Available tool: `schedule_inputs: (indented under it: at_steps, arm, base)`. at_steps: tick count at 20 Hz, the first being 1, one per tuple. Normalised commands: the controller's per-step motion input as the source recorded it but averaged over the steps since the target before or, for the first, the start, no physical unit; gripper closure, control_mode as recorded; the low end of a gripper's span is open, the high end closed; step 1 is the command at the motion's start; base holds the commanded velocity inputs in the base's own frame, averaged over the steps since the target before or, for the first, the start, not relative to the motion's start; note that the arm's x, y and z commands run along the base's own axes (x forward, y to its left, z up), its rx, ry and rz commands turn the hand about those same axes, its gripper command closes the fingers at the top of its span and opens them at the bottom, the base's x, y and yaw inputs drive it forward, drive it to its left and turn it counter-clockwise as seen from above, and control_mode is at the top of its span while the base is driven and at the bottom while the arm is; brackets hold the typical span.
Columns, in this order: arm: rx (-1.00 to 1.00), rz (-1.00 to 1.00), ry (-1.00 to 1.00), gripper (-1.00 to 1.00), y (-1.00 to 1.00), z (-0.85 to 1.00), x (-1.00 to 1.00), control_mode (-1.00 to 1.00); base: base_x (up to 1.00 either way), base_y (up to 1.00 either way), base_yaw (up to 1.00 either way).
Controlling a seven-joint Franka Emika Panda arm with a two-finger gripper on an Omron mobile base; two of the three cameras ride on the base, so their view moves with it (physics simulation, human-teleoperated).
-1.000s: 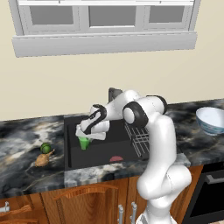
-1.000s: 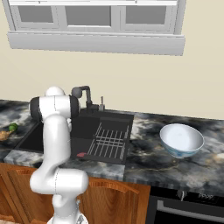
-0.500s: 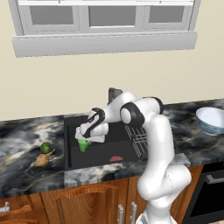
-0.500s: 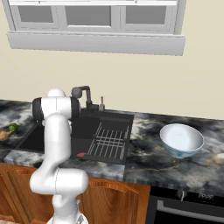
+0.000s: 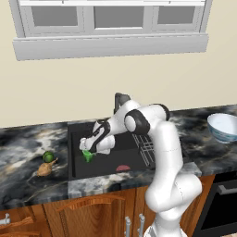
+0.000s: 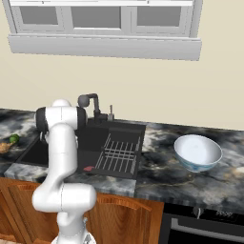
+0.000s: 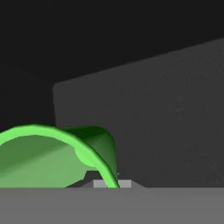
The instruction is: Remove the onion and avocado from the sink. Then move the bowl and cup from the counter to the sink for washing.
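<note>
My gripper (image 5: pixel 89 149) is shut on the rim of the bright green cup (image 5: pixel 87 156), holding it tilted low inside the left part of the black sink (image 5: pixel 129 159). In the hand view the cup (image 7: pixel 52 157) curves up at the lower left against the dark sink wall. The tan onion (image 5: pixel 44 170) and the dark green avocado (image 5: pixel 47 156) lie together on the marbled counter (image 5: pixel 28 143) left of the sink. The white-blue bowl (image 5: pixel 223 127) stands on the counter at the far right; it is also large in the right base view (image 6: pixel 198 151).
A dark faucet (image 6: pixel 90 102) rises behind the sink, and a wire rack (image 6: pixel 119 152) covers the basin's right part. A small red thing (image 5: pixel 122 167) lies on the sink floor near the front. Wooden cabinets and an oven front (image 6: pixel 205 224) sit below the counter.
The gripper has sunk a little lower into the sink's left side with the green cup in it. Onion, avocado and bowl have stayed put.
</note>
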Motion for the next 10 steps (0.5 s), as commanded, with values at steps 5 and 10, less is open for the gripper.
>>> schedule_inputs:
  at_steps: [5, 10]
  arm:
    - [0.01, -0.06, -0.02, 1.00, 0.04, -0.19, 0.08, -1.00]
    - [0.05, -0.07, 0.00, 1.00, 0.06, -0.18, 0.10, -1.00]
  base:
    - [0.00, 0.00, 0.00]
    - [0.00, 0.00, 0.00]
